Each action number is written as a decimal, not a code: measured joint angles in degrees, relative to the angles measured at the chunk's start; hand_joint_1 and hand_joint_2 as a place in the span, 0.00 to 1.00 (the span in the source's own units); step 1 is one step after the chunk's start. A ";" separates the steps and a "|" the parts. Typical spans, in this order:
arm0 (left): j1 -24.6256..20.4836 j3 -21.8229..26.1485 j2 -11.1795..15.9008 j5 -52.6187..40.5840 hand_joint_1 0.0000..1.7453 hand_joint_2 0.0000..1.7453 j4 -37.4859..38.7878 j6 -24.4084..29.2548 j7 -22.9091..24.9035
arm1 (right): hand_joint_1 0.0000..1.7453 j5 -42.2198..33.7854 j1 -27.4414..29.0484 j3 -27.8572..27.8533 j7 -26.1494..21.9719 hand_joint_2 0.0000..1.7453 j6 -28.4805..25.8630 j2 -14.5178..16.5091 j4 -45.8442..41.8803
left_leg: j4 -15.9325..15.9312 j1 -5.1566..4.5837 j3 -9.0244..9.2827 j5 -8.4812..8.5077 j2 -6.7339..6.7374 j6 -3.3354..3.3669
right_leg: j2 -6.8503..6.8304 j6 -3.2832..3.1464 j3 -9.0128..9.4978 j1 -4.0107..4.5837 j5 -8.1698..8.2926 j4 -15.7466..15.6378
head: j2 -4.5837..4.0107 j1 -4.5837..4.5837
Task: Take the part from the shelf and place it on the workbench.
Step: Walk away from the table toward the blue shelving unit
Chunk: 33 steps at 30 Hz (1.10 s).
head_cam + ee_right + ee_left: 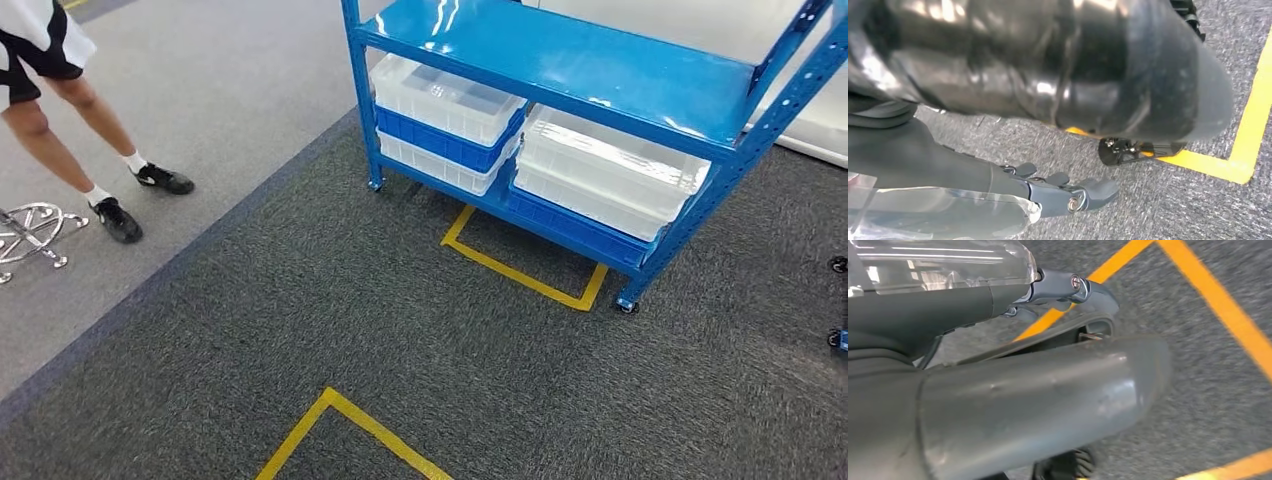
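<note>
A blue metal shelf (560,60) on casters stands ahead of me, to the right. On its lower level, two white translucent bins (440,95) (610,165) sit on top of blue bins (445,145). What lies inside them cannot be made out. My left hand (1068,287) hangs over the grey carpet with its fingers stretched out, holding nothing. My right hand (1068,192) also hangs above the carpet, its fingertips (1098,190) extended and nothing held.
A person (60,110) in black shoes stands at the far left, beside a chrome chair base (30,230). Yellow tape (520,270) marks the floor under the shelf, and another corner (350,420) lies close in front of me. Dark casters (838,265) show at the right edge.
</note>
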 joint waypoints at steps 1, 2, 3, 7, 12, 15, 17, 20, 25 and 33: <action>0.09 0.20 -0.03 0.20 0.00 0.00 0.50 -0.12 1.04 | 0.00 0.01 -0.07 -0.01 0.02 0.00 0.03 0.02 0.00 | 3.67 0.00 -1.82 -1.45 -0.52 -0.04 | 0.63 -0.10 -0.02 0.06 -0.02 0.06 | 0.00 0.00; 0.18 0.34 -0.07 0.39 0.00 0.00 0.96 -0.32 2.27 | 0.00 0.02 -0.11 -0.02 0.05 0.00 0.07 0.04 0.00 | 6.17 0.00 -3.15 -1.93 -0.75 -0.05 | 1.39 -0.14 -0.01 0.11 -0.06 0.16 | -0.01 0.00; 0.25 0.46 -0.12 0.50 0.00 0.00 1.30 -0.56 3.56 | 0.00 0.04 -0.11 -0.02 0.09 0.00 0.08 0.04 0.00 | 6.73 0.00 -3.63 -1.26 -0.87 0.00 | 2.18 -0.16 0.00 0.13 -0.11 0.30 | 0.00 0.00; 0.44 0.58 -0.28 0.03 0.00 0.00 2.09 -2.28 9.09 | 0.00 0.11 -0.17 -0.05 0.40 0.00 0.06 0.04 0.00 | -4.96 0.17 0.79 5.75 -4.47 0.71 | 5.25 0.33 -0.20 0.15 -0.42 1.09 | -0.01 0.01; 0.25 -0.10 -0.45 -1.60 0.00 0.00 2.40 -4.98 10.96 | 0.00 0.27 0.01 -0.09 0.93 0.00 0.08 -0.03 0.00 | -8.05 0.06 2.00 6.46 -4.01 2.05 | 6.90 2.06 -1.18 -0.10 -0.31 1.53 | 0.00 0.02; 0.34 -0.16 -0.61 -1.10 0.00 0.00 2.42 -5.84 11.79 | 0.00 0.62 -0.06 -0.09 1.01 0.00 0.17 -0.09 0.00 | -8.73 0.11 2.32 6.88 -1.65 3.10 | 2.16 2.75 -4.52 -0.06 -4.49 8.57 | 0.00 0.10; 0.42 -0.16 -0.66 -1.08 0.00 0.00 2.47 -6.24 12.44 | 0.00 0.89 -0.16 -0.09 1.01 0.00 0.27 -0.09 0.00 | -8.70 -0.04 2.28 6.79 0.03 3.30 | 0.83 3.12 -7.73 -0.21 -7.07 15.09 | 0.00 0.10; 0.24 -0.21 -0.78 -1.37 0.00 0.00 2.48 -6.74 13.23 | 0.00 1.13 -0.13 -0.09 1.01 0.00 0.45 -0.19 0.00 | -8.67 -0.09 2.53 6.46 2.26 3.12 | -0.21 3.13 -5.81 -0.22 -3.91 11.94 | 0.00 0.10; -0.06 -0.33 -0.99 -1.57 0.00 0.00 2.48 -7.14 13.76 | 0.00 1.26 -0.43 -0.08 0.99 0.00 0.72 -0.49 0.00 | -8.61 -0.59 3.45 5.63 4.97 1.76 | -3.26 1.49 -0.05 0.91 -0.47 0.71 | 0.01 0.09; -0.07 -0.62 -1.22 -1.63 0.00 0.00 2.74 -5.98 15.38 | 0.00 1.93 -0.50 -0.05 0.16 0.00 -0.35 -0.49 -0.01 | 7.58 -0.15 -3.74 -2.27 -0.84 0.12 | 0.03 -0.36 0.12 0.38 0.17 -0.01 | 0.00 0.02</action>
